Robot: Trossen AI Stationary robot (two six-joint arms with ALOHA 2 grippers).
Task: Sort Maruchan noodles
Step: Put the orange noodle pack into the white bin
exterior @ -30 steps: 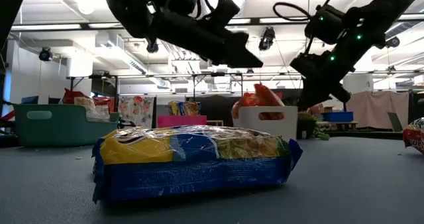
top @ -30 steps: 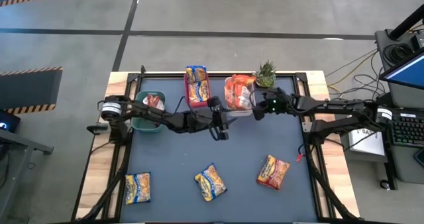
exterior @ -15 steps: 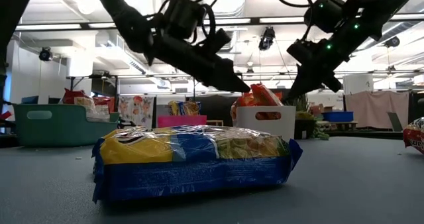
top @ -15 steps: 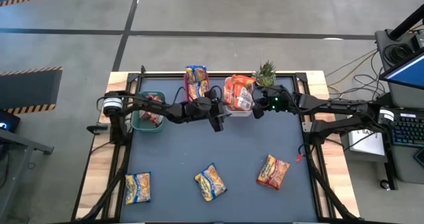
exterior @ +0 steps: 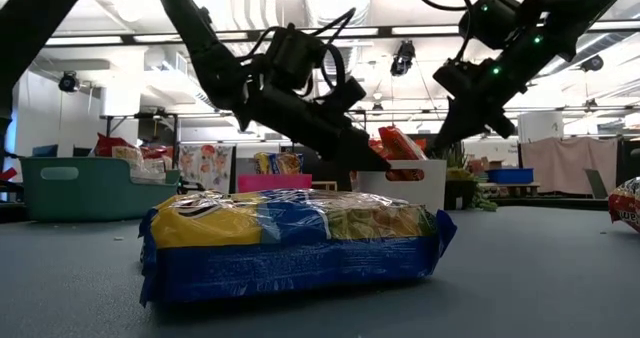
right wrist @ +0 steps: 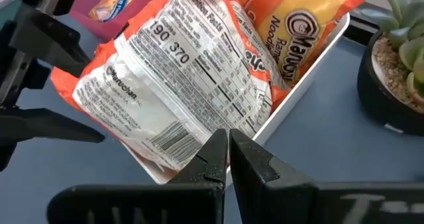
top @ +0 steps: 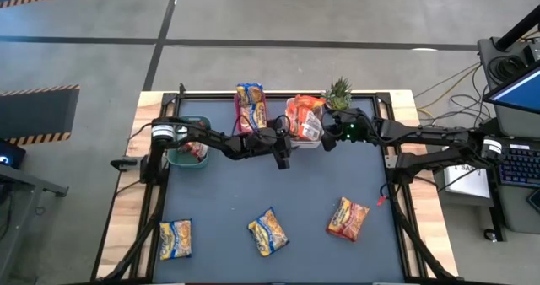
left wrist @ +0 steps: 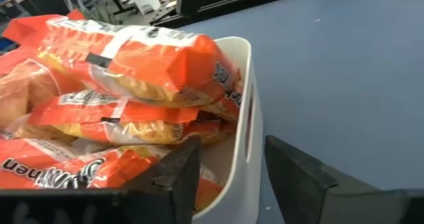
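Note:
Three Maruchan noodles packets lie flat on the near part of the mat: two yellow-and-blue (top: 175, 239) (top: 268, 232) and one red-orange (top: 348, 219). The white bin (top: 304, 144) at the far middle holds several orange packets (left wrist: 132, 58). My left gripper (left wrist: 232, 141) is open at the bin's near left corner, with the bin's wall (left wrist: 255, 98) between its fingers. My right gripper (right wrist: 228, 136) is shut and hovers over the bin's right end, above a packet lying label-side up (right wrist: 179, 85). My left gripper has one finger (left wrist: 175, 177) inside the white bin and the other (left wrist: 298, 174) outside it, astride the wall's upper part (left wrist: 250, 128). The fingers slant down from the table's left. Whether either finger touches the wall, I cannot tell.
A green bin (top: 181, 157) with red-orange packets stands at the far left. Between it and the white bin is a pink bin (top: 251, 133) with yellow-and-blue packets. A small potted plant (top: 339, 94) sits at the far right. Bare mat lies between the bins and the loose packets.
My left gripper has come down and gone toward the far edge, up to the white bin's near left corner. The packets on the mat have not moved.

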